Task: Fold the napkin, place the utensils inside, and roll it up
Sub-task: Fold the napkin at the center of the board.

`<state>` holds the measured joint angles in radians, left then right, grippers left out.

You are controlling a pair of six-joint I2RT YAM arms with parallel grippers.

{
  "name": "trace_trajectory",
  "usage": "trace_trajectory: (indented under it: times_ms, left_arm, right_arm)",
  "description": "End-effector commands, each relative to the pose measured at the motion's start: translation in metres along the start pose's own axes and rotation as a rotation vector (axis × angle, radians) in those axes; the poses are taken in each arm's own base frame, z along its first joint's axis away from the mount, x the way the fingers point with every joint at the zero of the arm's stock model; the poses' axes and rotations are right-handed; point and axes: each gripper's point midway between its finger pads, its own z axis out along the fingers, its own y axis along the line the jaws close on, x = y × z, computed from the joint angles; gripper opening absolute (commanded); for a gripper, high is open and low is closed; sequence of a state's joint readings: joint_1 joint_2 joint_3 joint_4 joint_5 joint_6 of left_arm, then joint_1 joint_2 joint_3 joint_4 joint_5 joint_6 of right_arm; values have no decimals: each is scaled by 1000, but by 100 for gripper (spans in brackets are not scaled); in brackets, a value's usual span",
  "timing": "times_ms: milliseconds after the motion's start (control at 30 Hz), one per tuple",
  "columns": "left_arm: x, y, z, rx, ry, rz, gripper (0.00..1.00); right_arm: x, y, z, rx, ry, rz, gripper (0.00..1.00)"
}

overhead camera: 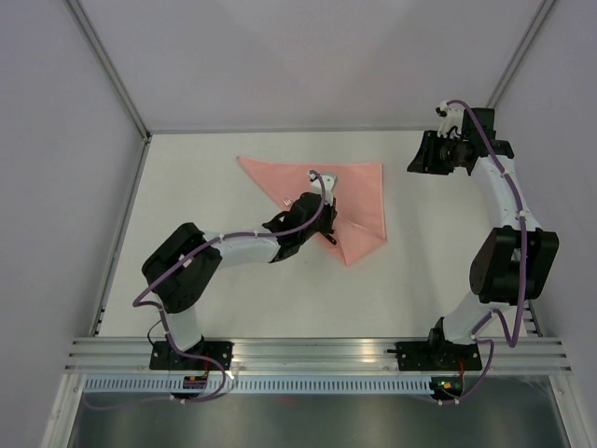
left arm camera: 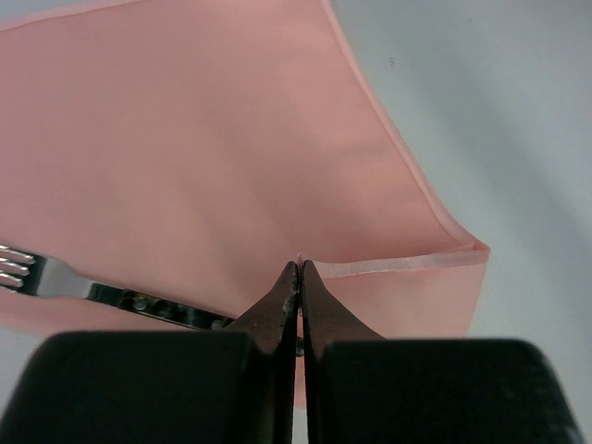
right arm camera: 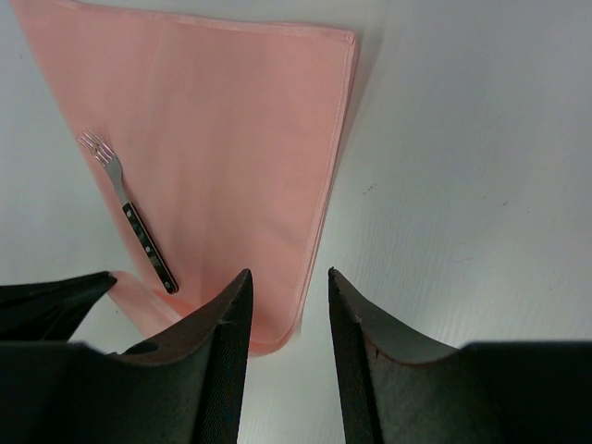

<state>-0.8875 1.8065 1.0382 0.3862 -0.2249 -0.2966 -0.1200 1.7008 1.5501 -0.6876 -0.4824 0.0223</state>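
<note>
Left hand clenched at napkin hem, can't tell if cloth's pinched. Best roll slow over fork; right hand, released off napkin's edge, shd pin cloth.

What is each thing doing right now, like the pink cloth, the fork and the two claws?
napkin: folded over, not rolled up yet.
fork: lying on the napkin, nothing holding it.
left gripper: shut, pinching the napkin's edge.
right gripper: open, empty, off to the napkin's side.
</note>
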Motion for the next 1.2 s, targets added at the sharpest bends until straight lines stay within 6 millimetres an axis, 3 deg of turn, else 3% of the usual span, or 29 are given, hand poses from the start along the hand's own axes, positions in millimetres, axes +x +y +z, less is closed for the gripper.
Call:
trace_trajectory:
  times_ms: [0, 267, 467, 967, 1167]
  left_arm:
    - [-18, 25, -5, -43, -10, -118, 2]
    - [-24, 93, -1, -149, 0, -217, 2]
    - [-27, 119, 4, -181, 12, -245, 2]
    - [-29, 165, 12, -241, 30, -311, 2]
    - [-22, 172, 15, -251, 48, -329, 2]
  right_arm:
    - [-3, 3, 3, -21, -8, 8, 44]
    - [-3, 2, 4, -20, -5, 11, 44]
    - [-2, 1, 7, -19, 1, 11, 44]
    - [1, 2, 11, -20, 17, 2, 44]
    - [3, 4, 13, -22, 22, -2, 44]
